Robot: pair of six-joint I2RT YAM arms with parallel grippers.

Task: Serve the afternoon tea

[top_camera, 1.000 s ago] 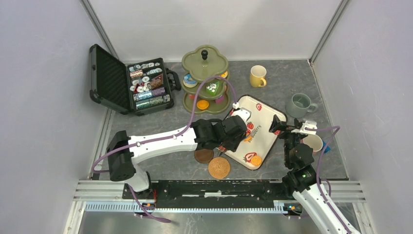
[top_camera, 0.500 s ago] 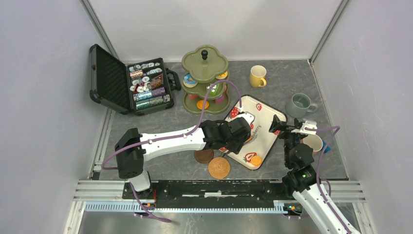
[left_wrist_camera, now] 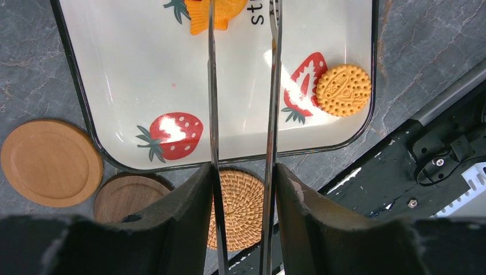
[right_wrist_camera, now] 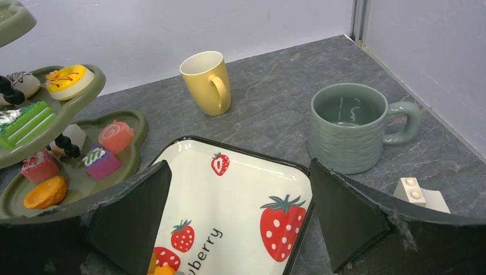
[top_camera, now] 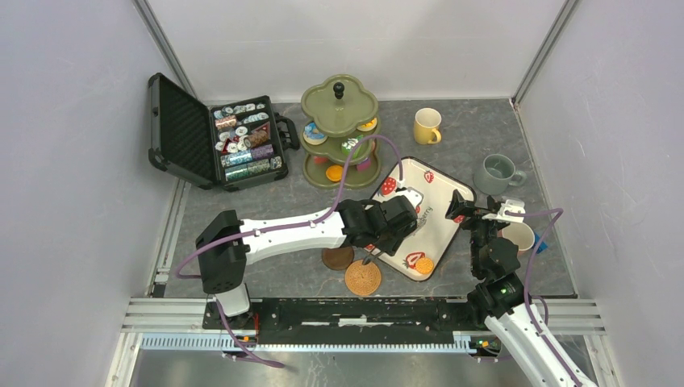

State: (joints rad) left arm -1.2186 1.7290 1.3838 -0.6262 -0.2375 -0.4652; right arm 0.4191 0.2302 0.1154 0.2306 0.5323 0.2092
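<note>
A grey marbled table (top_camera: 452, 137) is enclosed by plain pale lilac walls (top_camera: 72, 161). At its far left an open black case (top_camera: 214, 141) filled with poker chips is set. Just right of it the olive-green three-tier stand (top_camera: 339, 101) is placed upright, and toy cakes (right_wrist_camera: 26, 123) are seen on its two lower tiers.

Near the stand, toward the arms, a white, black-rimmed tray (top_camera: 431, 181) printed with strawberries is laid. Of its lettering, "berry" is read in the right wrist view and "st" in the left wrist view.

A yellow mug (top_camera: 426, 126) is stood at the back. A grey-green mug (top_camera: 494, 173) is found beyond the tray's right side. A third mug (top_camera: 520, 236), shown mostly by its pale inside, is just beside the right arm.

Three round coasters are grouped off the tray's near-left edge: a light wooden coaster (left_wrist_camera: 51, 162), a dark wooden coaster (left_wrist_camera: 123, 197) and a woven coaster (left_wrist_camera: 243, 206).

The left gripper (left_wrist_camera: 242, 172) is held above the tray's near edge and the woven coaster. Its fingers are pressed against the two arms of metal tongs (left_wrist_camera: 211, 86), which are clamped between them. The tongs are extended over the tray to an orange fish-shaped cake (left_wrist_camera: 220, 8) at the frame's top edge; whether it is pinched cannot be told.

The right gripper (right_wrist_camera: 240, 217) is spread wide and empty, just beside the tray's right edge.

A round biscuit (left_wrist_camera: 343, 90) is laid in a tray corner, apart from the tongs; its embossing cannot be read.
</note>
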